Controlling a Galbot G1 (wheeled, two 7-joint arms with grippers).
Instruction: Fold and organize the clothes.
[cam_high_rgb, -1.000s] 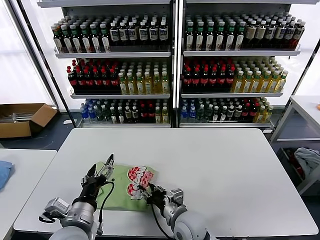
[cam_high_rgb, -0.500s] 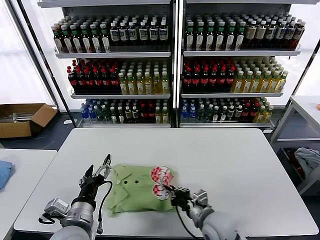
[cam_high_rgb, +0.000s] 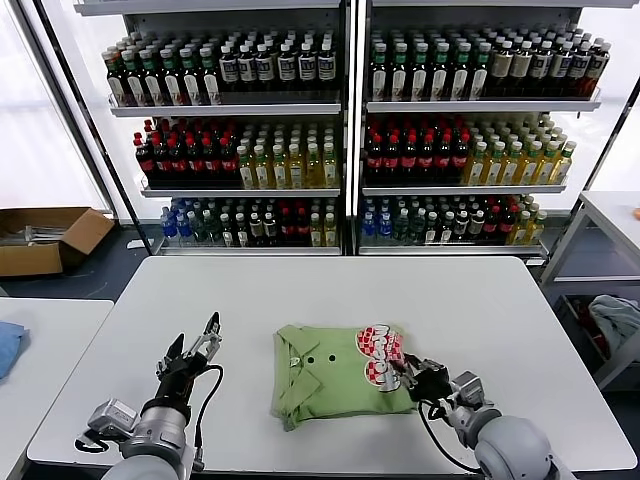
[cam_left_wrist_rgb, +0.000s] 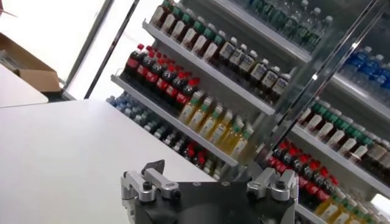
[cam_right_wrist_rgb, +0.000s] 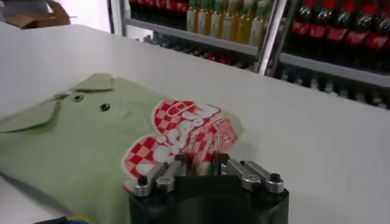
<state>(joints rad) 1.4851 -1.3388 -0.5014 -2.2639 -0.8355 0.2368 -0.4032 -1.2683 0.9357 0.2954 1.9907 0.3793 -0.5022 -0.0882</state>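
The light green shirt (cam_high_rgb: 330, 378) lies folded near the table's front edge, collar and buttons facing up. Its red-and-white graphic (cam_high_rgb: 378, 352) sits at the right end. My right gripper (cam_high_rgb: 408, 374) is low at that right end, open, and the printed edge of the shirt (cam_right_wrist_rgb: 79, 140) lies bunched between the parted fingers of the right gripper (cam_right_wrist_rgb: 202, 160). My left gripper (cam_high_rgb: 195, 342) stands open to the left of the shirt, clear of it, holding nothing. In the left wrist view the left gripper (cam_left_wrist_rgb: 213, 170) faces only bare table and shelves.
The white table (cam_high_rgb: 400, 300) has bare room behind and to the right of the shirt. Bottle shelves (cam_high_rgb: 345, 130) stand beyond its far edge. A second table with a blue cloth (cam_high_rgb: 5, 345) is at the left, and a cardboard box (cam_high_rgb: 45, 235) sits on the floor.
The right gripper has dragged the shirt rightward across the table, from beside the left gripper to the middle, and its fingers have parted. The left arm has stayed put.
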